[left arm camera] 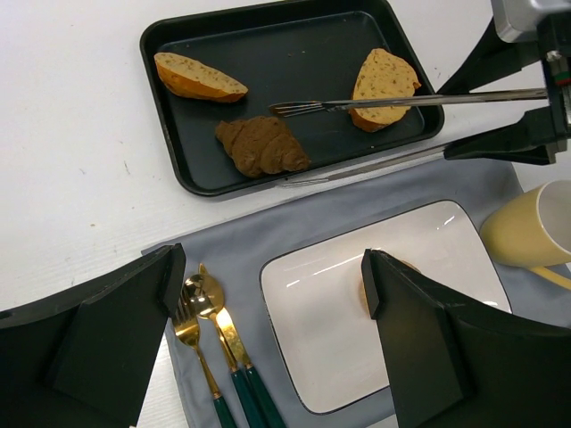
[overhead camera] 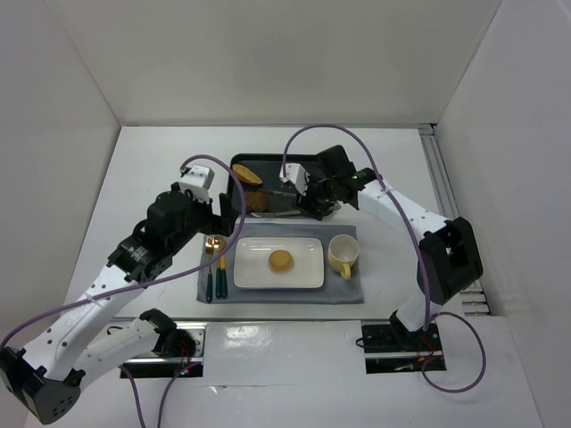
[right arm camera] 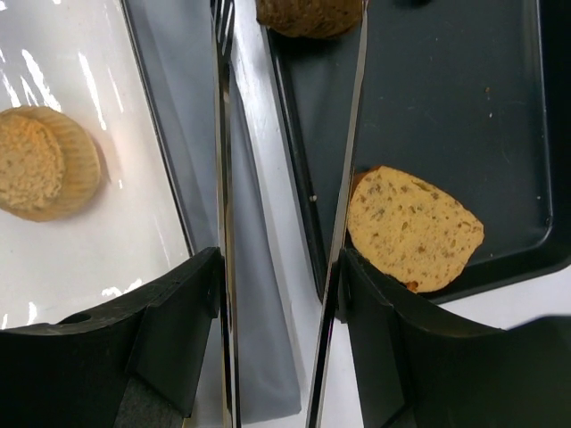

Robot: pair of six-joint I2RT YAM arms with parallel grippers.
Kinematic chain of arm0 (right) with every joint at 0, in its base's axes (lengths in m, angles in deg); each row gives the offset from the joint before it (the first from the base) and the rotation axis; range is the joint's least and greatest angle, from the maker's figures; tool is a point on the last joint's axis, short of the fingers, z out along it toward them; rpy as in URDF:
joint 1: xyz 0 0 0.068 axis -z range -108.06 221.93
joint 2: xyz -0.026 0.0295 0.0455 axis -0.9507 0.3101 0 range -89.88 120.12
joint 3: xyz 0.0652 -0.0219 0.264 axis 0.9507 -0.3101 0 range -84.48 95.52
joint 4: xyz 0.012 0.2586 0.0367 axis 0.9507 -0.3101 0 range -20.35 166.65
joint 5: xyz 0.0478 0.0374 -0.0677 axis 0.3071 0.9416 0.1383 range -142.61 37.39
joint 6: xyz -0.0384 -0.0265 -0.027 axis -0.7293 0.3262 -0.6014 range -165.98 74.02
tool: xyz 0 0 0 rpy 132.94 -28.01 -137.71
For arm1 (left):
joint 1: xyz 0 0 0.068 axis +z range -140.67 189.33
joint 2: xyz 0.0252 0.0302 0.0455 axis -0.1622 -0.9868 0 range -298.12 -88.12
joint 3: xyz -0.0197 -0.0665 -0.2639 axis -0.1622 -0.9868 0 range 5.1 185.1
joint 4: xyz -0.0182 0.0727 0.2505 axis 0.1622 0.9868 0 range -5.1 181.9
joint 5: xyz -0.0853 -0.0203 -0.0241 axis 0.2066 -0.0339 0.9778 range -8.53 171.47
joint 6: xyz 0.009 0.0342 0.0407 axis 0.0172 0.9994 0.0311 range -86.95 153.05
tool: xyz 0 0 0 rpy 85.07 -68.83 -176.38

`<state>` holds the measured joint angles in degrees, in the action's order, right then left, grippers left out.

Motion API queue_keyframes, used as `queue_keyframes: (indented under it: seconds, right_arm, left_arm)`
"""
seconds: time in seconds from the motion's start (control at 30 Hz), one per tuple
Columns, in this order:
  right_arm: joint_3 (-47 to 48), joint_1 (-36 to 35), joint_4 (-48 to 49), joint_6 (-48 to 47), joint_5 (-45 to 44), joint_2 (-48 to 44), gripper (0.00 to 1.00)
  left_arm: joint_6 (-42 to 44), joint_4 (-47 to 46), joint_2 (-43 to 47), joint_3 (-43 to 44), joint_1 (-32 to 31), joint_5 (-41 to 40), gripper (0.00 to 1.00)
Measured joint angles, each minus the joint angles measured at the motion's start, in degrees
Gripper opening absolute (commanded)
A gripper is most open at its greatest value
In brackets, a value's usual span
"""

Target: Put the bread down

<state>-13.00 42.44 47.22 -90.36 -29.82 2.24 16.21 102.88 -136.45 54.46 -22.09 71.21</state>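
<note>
A black tray (overhead camera: 234, 163) holds two tan bread slices (left arm camera: 198, 78) (left arm camera: 384, 85) and a dark brown piece (left arm camera: 261, 144). A round bread (overhead camera: 280, 260) lies on the white plate (overhead camera: 303, 272). My right gripper (overhead camera: 310, 192) is shut on metal tongs (left arm camera: 401, 101), whose two arms stand apart over the tray's near edge. In the right wrist view the gripper (right arm camera: 281, 267) shows one tong arm (right arm camera: 348, 178) beside a bread slice (right arm camera: 415, 227), with the dark brown piece between the arms. My left gripper (left arm camera: 272, 276) is open and empty beside the tray's near left corner.
A grey placemat (overhead camera: 285, 294) carries the plate, a yellow mug (overhead camera: 343, 256) on its right and gold cutlery with green handles (overhead camera: 214, 267) on its left. White walls enclose the table on three sides.
</note>
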Motion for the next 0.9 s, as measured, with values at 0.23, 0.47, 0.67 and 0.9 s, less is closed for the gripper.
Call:
queue_keyframes:
  seconds: [0.23,0.47,0.67,0.9]
  right_arm:
    - [0.83,0.0,1.16,0.63,-0.09,2.71,0.42]
    - [0.85,0.0,2.12,1.49,-0.33,2.95,0.19]
    - [0.61,0.0,2.4,1.49,-0.57,1.2,0.16]
    - [-1.49,0.63,1.77,1.75,1.77,-10.71,0.16]
  left_arm:
    - [0.0,0.0,0.02,0.0,0.0,0.0,1.0]
    - [0.0,0.0,0.0,0.0,0.0,0.02,1.0]
    - [0.0,0.0,0.02,0.0,0.0,0.02,1.0]
    - [0.0,0.0,0.24,0.0,0.0,-0.04,1.0]
